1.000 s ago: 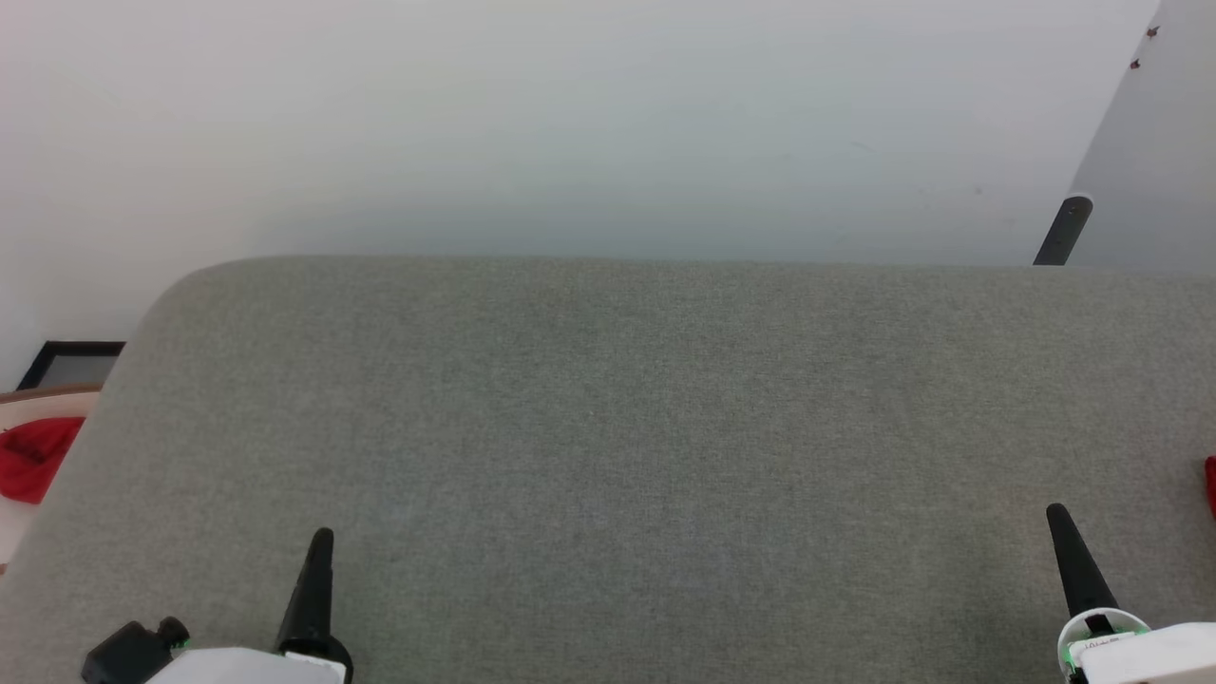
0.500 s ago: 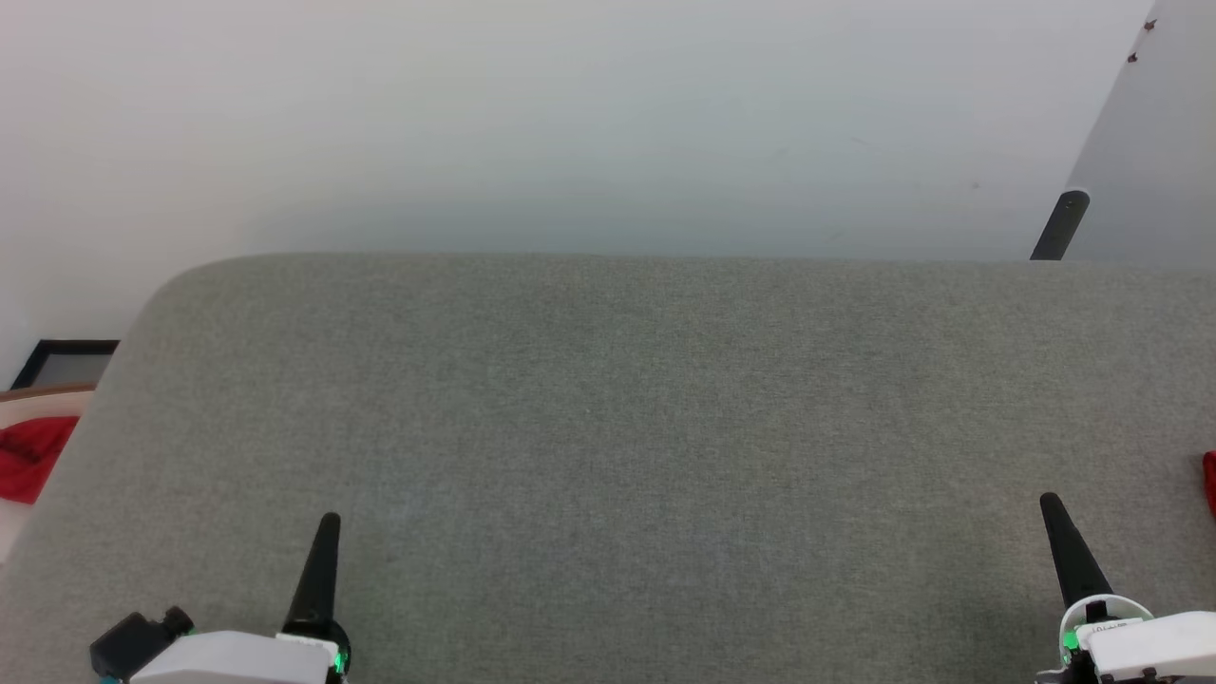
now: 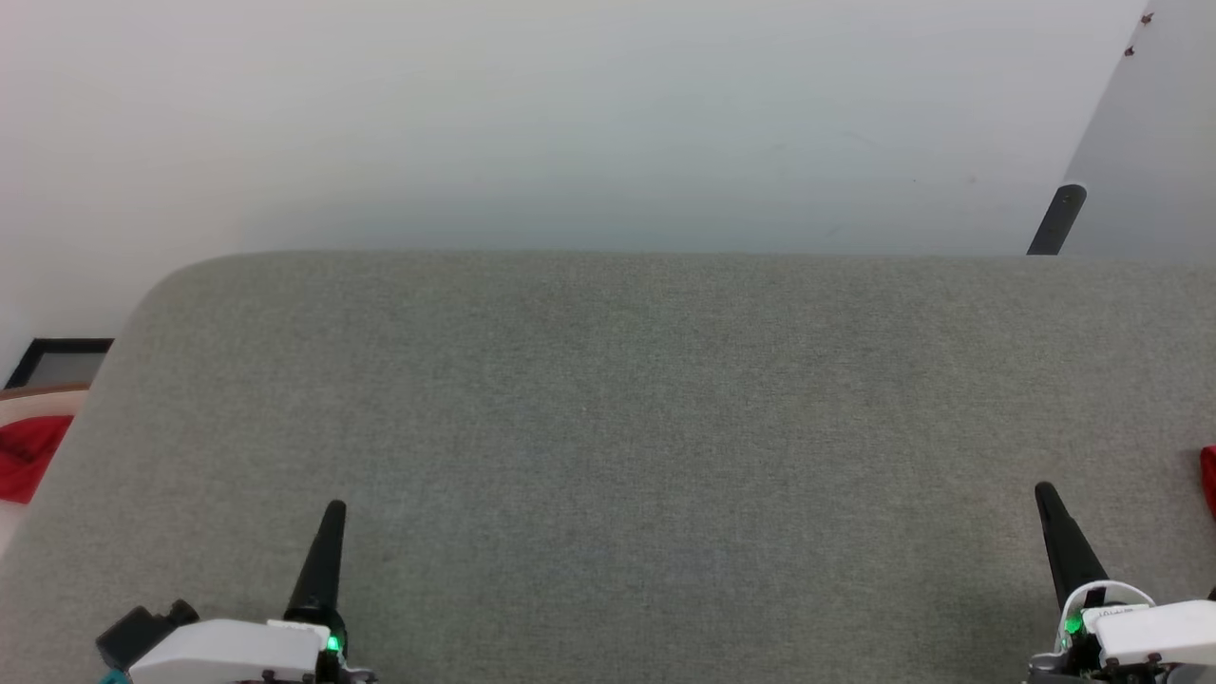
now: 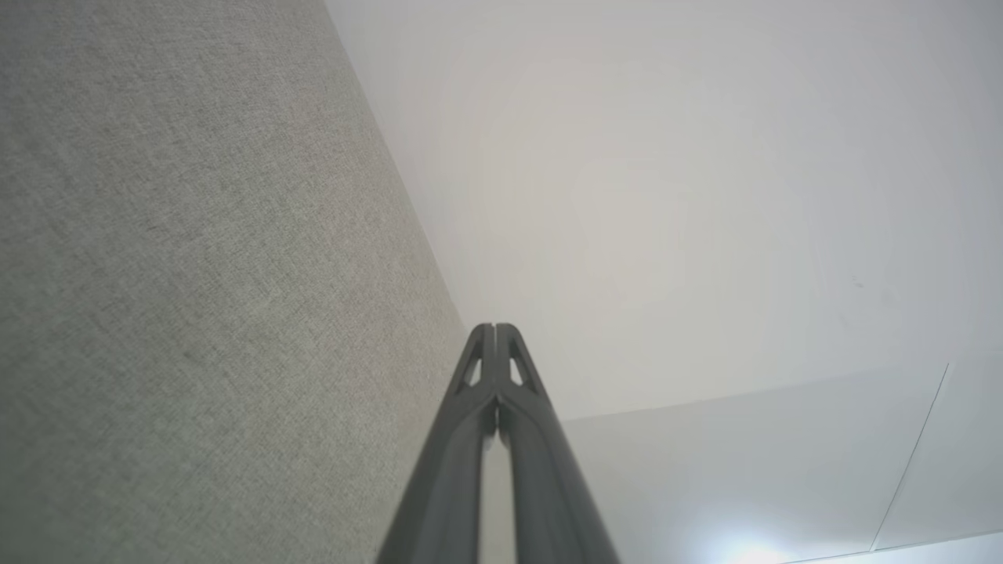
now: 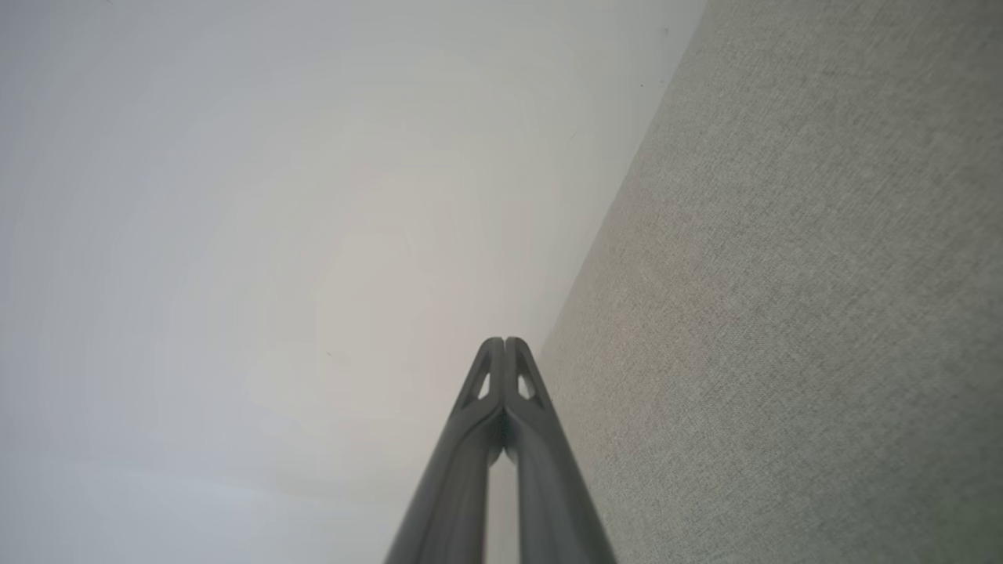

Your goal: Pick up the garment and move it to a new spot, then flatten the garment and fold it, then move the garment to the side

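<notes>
Both grippers shut on nothing; the head view has drifted

Nearest, the left gripper and right gripper have their fingers pressed together, empty, over the grey fabric surface. The whole view slid slightly in the last second: a camera move, no cloth shifted. The garment is probably the red sliver at the right edge, hardly showing. Farther left lies another red cloth.

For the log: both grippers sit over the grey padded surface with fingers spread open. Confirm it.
Wrong on the fingers: left gripper and right gripper are both shut, tips together, as the wrist views show. They are over the grey padded surface.
</notes>
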Available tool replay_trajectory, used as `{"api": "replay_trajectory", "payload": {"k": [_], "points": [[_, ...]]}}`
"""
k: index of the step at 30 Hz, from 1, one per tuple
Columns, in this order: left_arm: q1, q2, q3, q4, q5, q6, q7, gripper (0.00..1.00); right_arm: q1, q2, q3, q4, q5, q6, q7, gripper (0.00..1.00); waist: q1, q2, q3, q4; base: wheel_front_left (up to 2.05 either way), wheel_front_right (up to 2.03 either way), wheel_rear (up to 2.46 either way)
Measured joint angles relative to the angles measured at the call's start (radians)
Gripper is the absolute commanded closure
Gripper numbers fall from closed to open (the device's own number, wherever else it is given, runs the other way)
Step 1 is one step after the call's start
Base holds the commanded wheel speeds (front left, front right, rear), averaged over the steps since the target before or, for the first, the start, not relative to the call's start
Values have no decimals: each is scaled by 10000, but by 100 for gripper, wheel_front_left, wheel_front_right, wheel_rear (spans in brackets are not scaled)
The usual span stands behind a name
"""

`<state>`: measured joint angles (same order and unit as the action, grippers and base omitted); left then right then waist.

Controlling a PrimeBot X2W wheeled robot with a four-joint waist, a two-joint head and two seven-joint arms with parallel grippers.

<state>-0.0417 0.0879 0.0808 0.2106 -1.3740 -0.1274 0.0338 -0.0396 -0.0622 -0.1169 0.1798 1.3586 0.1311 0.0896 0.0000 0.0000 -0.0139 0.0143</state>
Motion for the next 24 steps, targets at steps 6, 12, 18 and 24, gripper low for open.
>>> {"api": "replay_trajectory", "payload": {"k": [6, 12, 18, 24], "points": [[-107, -63, 44, 61, -443, 0, 113, 100, -118, 23, 2, 117, 431, 0, 36, 100, 0, 0, 27, -22, 0, 0, 0], [-206, -121, 88, 123, -821, 0, 253, 100, -247, 38, 2, 226, 846, 0, 81, 100, 0, 0, 53, -45, 0, 0, 0], [-328, -169, 132, 182, -1221, -2, 370, 100, -325, 52, 2, 336, 1256, -2, 121, 100, 0, 0, 79, -67, 0, 0, 0], [-411, -215, 173, 236, -1570, -2, 508, 100, -453, 69, 4, 433, 1620, -2, 163, 100, 0, 0, 106, -89, 0, 0, 0]]}}
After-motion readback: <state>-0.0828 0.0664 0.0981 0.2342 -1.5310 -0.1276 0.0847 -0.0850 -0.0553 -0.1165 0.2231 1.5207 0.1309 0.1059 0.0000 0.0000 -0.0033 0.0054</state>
